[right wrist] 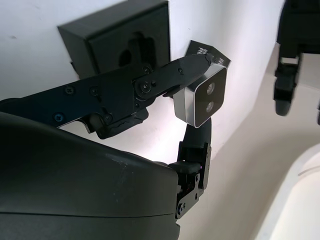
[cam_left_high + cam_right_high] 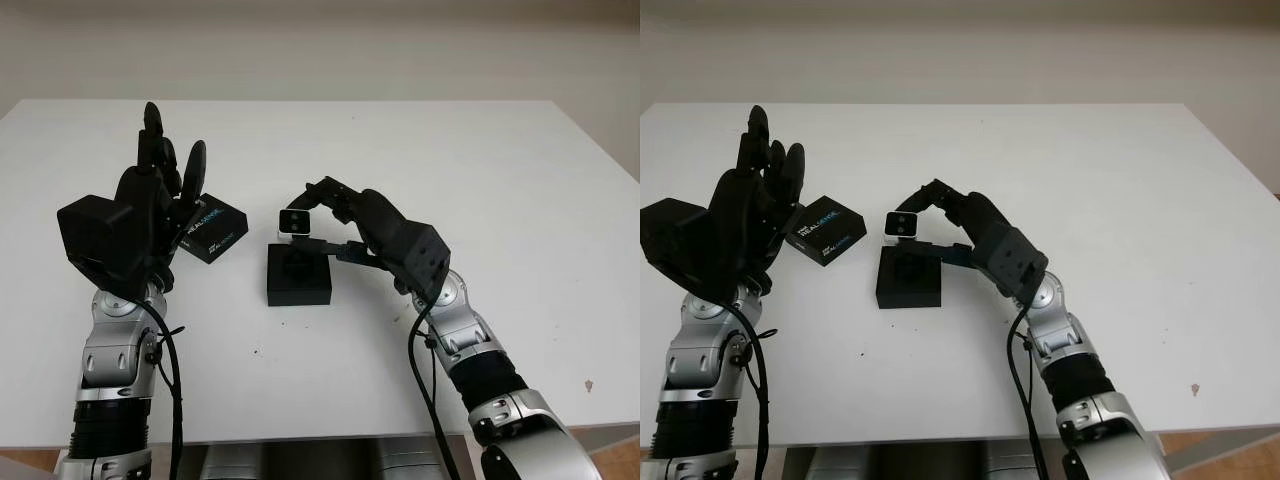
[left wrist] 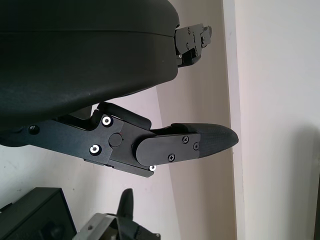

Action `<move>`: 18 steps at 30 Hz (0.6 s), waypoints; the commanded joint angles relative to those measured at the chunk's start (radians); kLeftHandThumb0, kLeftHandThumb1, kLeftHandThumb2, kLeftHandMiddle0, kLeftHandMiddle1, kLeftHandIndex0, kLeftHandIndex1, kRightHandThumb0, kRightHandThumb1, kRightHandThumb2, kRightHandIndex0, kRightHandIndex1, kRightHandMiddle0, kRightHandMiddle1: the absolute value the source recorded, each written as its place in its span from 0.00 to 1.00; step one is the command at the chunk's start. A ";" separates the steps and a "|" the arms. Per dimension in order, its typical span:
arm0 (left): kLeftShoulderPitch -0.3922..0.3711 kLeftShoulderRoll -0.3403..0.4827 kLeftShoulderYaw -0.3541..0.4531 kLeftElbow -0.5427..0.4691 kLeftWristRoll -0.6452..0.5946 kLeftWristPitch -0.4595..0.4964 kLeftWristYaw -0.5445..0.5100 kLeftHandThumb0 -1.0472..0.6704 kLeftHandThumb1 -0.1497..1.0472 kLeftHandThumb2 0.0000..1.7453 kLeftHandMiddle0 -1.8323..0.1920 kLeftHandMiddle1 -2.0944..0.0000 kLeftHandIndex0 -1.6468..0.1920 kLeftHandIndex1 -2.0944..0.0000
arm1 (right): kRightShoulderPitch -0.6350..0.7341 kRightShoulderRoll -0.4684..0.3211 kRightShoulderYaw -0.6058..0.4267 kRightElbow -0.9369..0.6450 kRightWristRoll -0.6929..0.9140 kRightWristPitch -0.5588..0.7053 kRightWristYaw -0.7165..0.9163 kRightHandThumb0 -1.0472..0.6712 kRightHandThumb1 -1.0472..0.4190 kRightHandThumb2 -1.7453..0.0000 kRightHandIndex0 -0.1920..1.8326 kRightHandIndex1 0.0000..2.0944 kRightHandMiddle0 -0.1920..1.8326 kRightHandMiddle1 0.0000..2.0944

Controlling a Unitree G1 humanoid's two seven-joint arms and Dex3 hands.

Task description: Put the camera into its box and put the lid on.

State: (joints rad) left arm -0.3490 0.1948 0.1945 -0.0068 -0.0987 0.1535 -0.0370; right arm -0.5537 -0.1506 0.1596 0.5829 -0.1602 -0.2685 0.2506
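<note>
My right hand is shut on the small silver camera, holding it just above the far edge of the open black box. The right wrist view shows the camera pinched between fingers, with the box and its shaped foam insert beyond. The black lid with white lettering lies on the table left of the box. My left hand is open and raised upright just left of the lid, its fingers pointing up.
Everything sits on a white table against a pale wall. Wide bare tabletop lies to the right of and behind the box. The table's front edge runs close to both forearms.
</note>
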 commanded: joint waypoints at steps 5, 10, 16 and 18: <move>-0.005 0.006 0.001 -0.009 -0.001 -0.009 -0.004 0.23 1.00 0.27 1.00 1.00 1.00 1.00 | 0.009 -0.006 0.014 -0.021 -0.019 0.010 0.002 0.32 0.00 0.95 0.18 0.02 0.27 0.69; -0.002 0.007 0.004 -0.014 -0.004 -0.007 -0.006 0.24 1.00 0.27 1.00 1.00 1.00 1.00 | 0.016 -0.015 0.019 -0.011 -0.027 0.002 0.000 0.33 0.00 0.94 0.18 0.02 0.28 0.69; -0.003 0.007 0.005 -0.010 -0.004 -0.008 -0.011 0.24 1.00 0.28 1.00 1.00 1.00 1.00 | 0.035 -0.023 0.023 -0.013 -0.034 0.007 0.001 0.32 0.00 0.94 0.18 0.03 0.28 0.70; -0.004 0.006 0.004 -0.008 -0.002 -0.011 -0.009 0.24 1.00 0.28 1.00 1.00 1.00 1.00 | 0.040 -0.023 0.022 -0.007 -0.032 0.002 0.000 0.33 0.00 0.94 0.18 0.02 0.28 0.70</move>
State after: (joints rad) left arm -0.3490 0.1948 0.1981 -0.0067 -0.0990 0.1530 -0.0450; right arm -0.5136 -0.1693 0.1841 0.5822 -0.1919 -0.2611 0.2521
